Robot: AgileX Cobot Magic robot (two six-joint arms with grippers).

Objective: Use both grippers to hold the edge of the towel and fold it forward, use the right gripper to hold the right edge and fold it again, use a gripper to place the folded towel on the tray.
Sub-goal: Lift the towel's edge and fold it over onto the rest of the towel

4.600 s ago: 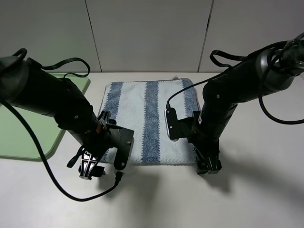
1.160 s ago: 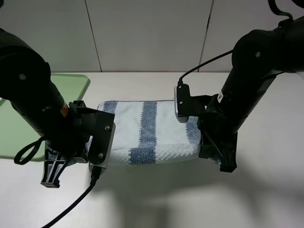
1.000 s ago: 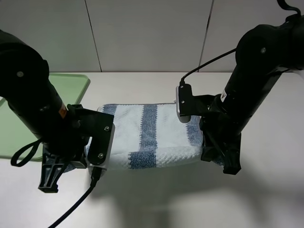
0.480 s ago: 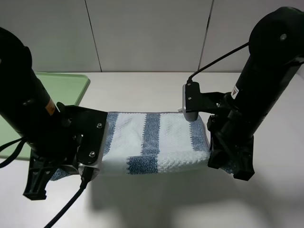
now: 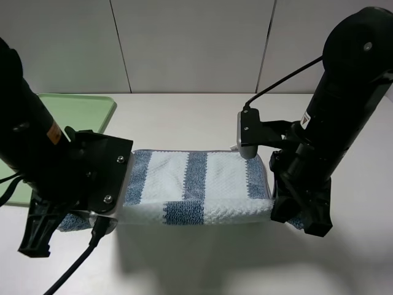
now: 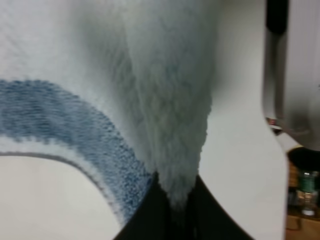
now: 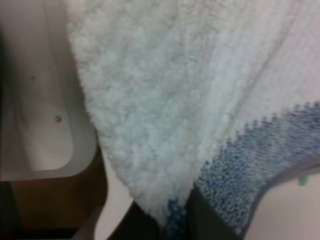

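While the left claw (image 6: 172,212) is pinching the towel (image 5: 196,184) at its left end, the right claw (image 7: 181,215) is gripping the right end. Both are closed tight on the cloth. The towel is stretching across between the two black arms, doubled over with its blue and white stripes facing up. Its near side is being held up off the pale surface (image 5: 184,117) and is casting a shadow beneath. The light-green tray (image 5: 86,109) is lying at the far left, partly hidden behind the left arm and apart from the towel.
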